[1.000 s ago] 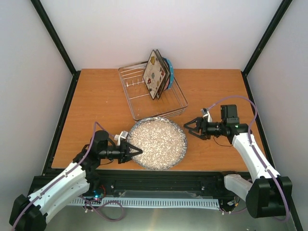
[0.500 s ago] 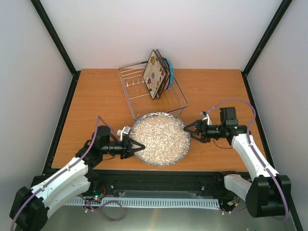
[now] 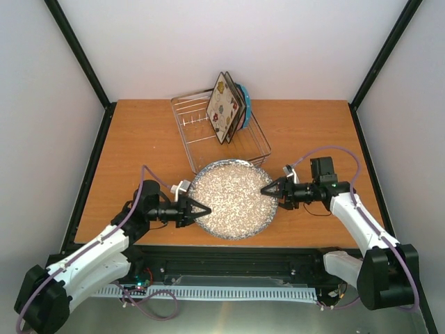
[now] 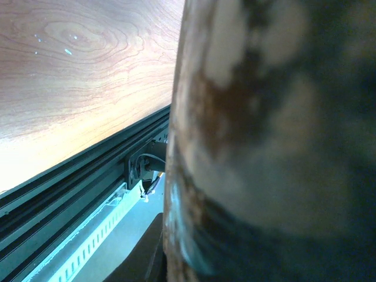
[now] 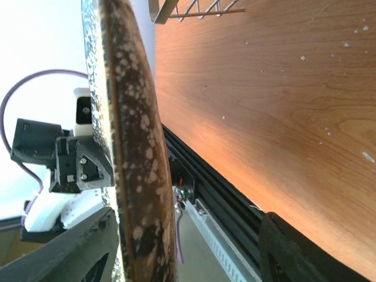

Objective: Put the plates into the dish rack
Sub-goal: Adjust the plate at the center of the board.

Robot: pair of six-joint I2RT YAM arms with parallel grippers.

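Both sides engaged: left jaws pinch the grey plate; right jaws have arrived open astride its opposite rim, probably for a shared lift.

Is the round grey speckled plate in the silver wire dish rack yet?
No, the round grey speckled plate is at the near side of the silver wire dish rack, its left rim in the left claw.

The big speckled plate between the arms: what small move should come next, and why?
Probably the right gripper closes on the grey speckled plate. Its jaws stand open around the plate's right rim, while the left gripper is shut on the left rim; a second grip would likely steady it for carrying to the dish rack.
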